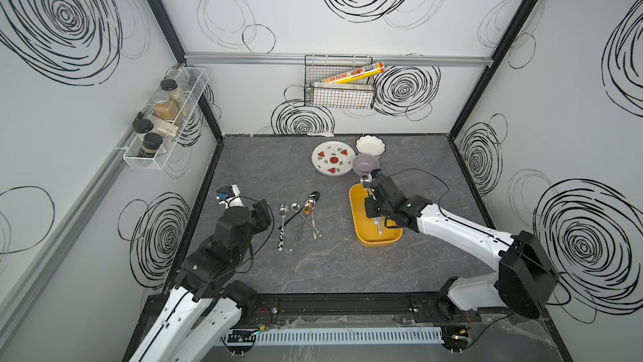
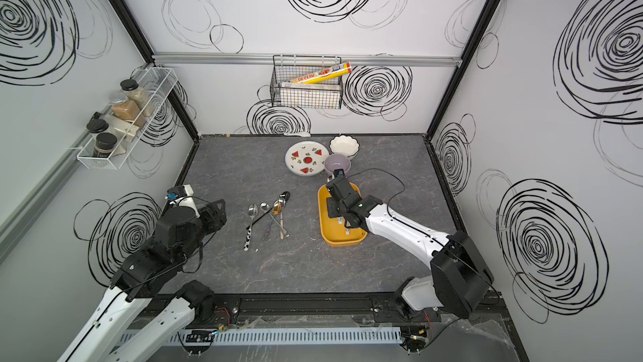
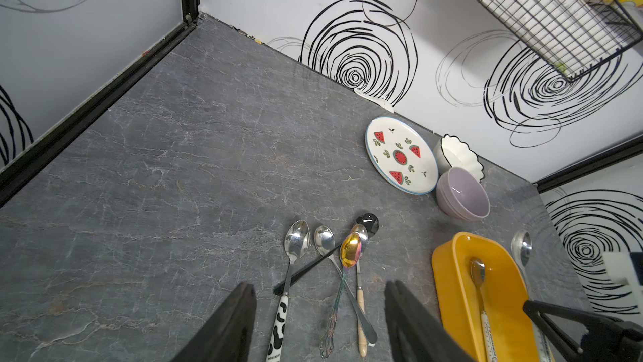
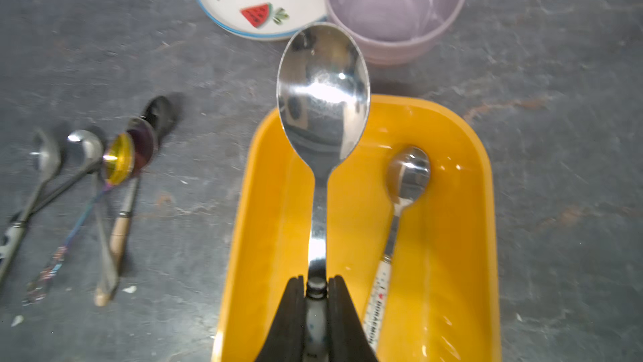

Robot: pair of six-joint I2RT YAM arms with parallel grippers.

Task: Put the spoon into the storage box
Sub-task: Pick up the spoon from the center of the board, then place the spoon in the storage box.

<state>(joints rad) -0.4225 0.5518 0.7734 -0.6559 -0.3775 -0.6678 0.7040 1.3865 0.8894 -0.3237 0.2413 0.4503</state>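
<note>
The storage box [image 1: 368,236] is a mustard-yellow tub on the right half of the counter, also seen in the right wrist view [image 4: 268,224]. My right gripper [image 4: 316,283] is shut on the white handle of a steel spoon [image 4: 323,99]. It holds the spoon above the box, with the spoon's bowl [image 1: 365,180] reaching past the far rim. A second spoon [image 4: 409,169] lies inside the box. My left gripper [image 3: 320,294] hovers open to the left of several spoons [image 3: 349,249] lying on the counter.
A watermelon plate [image 1: 333,158], a lilac bowl [image 1: 365,163] and a white scalloped bowl [image 1: 370,144] stand just behind the box. A wire basket [image 1: 339,89] hangs on the back wall. A spice rack [image 1: 163,123] is fixed to the left wall.
</note>
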